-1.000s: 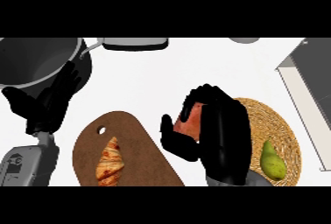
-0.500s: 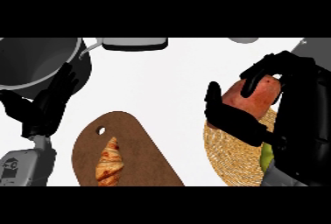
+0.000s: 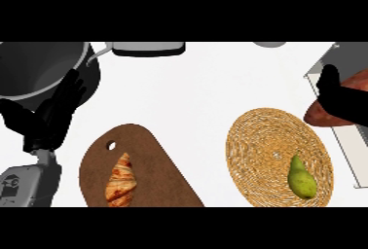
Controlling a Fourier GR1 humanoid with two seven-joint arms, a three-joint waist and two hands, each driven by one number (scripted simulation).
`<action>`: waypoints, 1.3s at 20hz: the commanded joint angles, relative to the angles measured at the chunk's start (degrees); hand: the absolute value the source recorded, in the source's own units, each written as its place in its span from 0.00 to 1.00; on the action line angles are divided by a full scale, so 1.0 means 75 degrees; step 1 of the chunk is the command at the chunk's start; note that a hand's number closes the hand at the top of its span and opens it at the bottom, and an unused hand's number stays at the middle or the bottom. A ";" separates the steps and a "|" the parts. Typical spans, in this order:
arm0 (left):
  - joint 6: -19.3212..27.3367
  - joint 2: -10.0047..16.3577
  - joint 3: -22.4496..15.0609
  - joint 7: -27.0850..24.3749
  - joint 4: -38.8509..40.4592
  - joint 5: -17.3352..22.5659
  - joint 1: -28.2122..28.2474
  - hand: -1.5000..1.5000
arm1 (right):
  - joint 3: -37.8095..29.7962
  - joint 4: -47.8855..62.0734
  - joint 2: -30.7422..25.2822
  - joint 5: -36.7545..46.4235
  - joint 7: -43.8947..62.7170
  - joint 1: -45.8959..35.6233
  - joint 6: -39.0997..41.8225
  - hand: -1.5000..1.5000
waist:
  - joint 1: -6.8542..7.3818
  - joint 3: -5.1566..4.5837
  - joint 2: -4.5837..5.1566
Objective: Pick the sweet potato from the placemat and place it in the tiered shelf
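Your right hand [image 3: 342,100] has its fingers [image 3: 330,80] curled round the sweet potato [image 3: 323,116], clear of the placemat [image 3: 269,141] and at the edge of the tiered shelf [image 3: 351,56]: pick done, placing and release left; left hand [image 3: 49,119] rests open by the pot [image 3: 36,68].

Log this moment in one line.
right hand: shut on sweet potato, by tiered shelf | left hand: open, left edge | pear: on placemat

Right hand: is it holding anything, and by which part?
Yes: the right hand holds the sweet potato, with its fingers curled round the middle.
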 commanded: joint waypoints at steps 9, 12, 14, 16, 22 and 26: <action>-0.0076 -0.0047 0.0016 -0.0045 0.0069 -0.0025 -0.0057 0.50 | -0.3713 -0.0573 -0.1210 -0.2367 -0.0688 0.1339 0.0953 1.00 | -0.0010 0.0008 0.0016; 0.0043 -0.0053 0.0032 0.0175 -0.0039 -0.0085 -0.0282 0.50 | -0.4278 0.0273 -0.1610 -0.2731 -0.1464 0.1503 0.0512 1.00 | 0.0076 0.0006 0.0033; -0.0114 -0.0075 -0.0065 0.0315 -0.0535 0.0018 0.0287 0.50 | -0.4855 0.0451 -0.1657 -0.3136 -0.2213 0.2174 0.0371 1.00 | 0.0084 0.0009 0.0023; -0.0218 0.0120 0.0273 0.0010 0.0521 0.0077 -0.0619 0.50 | -0.4903 0.0905 -0.2060 -0.3298 -0.2012 0.1747 0.0410 1.00 | 0.0064 0.0004 0.0043; -0.0010 -0.0101 0.0076 0.0287 0.0028 -0.0118 -0.0384 0.50 | -0.5069 0.1186 -0.1875 -0.3410 -0.3100 0.2894 -0.0213 1.00 | 0.0107 0.0005 0.0042; -0.0385 0.0075 0.0204 -0.0221 -0.0006 -0.0073 0.0157 0.50 | -0.5592 0.2000 -0.2329 -0.3867 -0.3770 0.2996 -0.0318 1.00 | 0.0124 0.0006 0.0042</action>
